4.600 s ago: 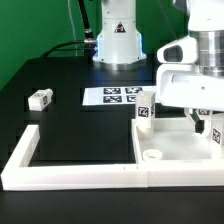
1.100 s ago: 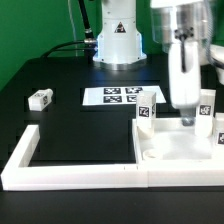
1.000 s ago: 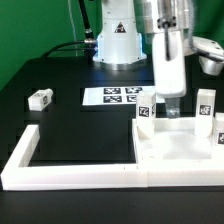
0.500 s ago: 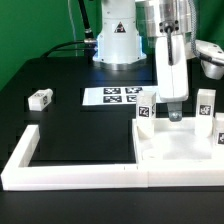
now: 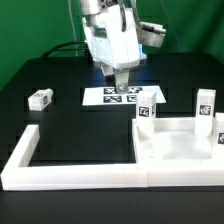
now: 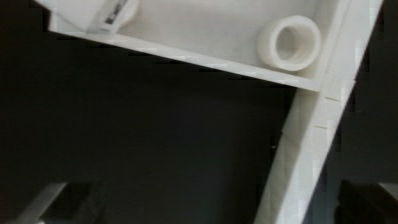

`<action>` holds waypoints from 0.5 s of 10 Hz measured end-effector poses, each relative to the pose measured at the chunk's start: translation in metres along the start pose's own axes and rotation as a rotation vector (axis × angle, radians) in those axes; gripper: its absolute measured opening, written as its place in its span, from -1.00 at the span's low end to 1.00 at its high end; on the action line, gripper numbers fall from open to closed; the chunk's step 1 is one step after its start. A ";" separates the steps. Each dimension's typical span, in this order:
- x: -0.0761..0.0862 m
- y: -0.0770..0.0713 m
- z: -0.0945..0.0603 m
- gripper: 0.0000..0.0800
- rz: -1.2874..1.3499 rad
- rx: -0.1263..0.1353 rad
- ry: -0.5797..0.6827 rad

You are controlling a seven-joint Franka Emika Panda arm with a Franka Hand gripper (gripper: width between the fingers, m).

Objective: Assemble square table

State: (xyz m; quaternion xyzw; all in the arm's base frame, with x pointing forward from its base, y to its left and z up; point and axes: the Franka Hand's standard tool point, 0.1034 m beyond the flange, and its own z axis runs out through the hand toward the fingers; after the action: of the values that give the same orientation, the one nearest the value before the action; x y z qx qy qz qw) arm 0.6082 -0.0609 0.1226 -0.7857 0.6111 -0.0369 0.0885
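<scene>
- The square table top [image 5: 178, 140] is lying socket side up in the corner of the L-shaped border wall [image 5: 70, 170], at the exterior view's right.
- Three tagged legs are standing upright on it: one [image 5: 144, 113] at its far corner toward the exterior view's left, one [image 5: 207, 107] at the far corner toward the right, one at the near corner toward the right.
- An empty round socket [image 6: 292, 42] is facing the wrist camera; judging by this, the near left corner is waiting for a leg.
- A loose leg [image 5: 40, 98] is lying well apart at the exterior view's left.
- The gripper [image 5: 121, 88] is hanging above the bare table beside the table top, fingers spread, carrying nothing.
</scene>
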 end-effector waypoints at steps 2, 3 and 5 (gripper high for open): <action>0.000 0.001 0.001 0.62 -0.152 -0.001 -0.001; 0.000 0.001 0.001 0.62 -0.204 -0.002 -0.001; 0.003 0.004 0.001 0.62 -0.381 -0.002 -0.002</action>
State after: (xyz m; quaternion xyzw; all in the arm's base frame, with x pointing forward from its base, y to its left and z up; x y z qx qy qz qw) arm 0.6056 -0.0645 0.1204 -0.8873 0.4512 -0.0516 0.0799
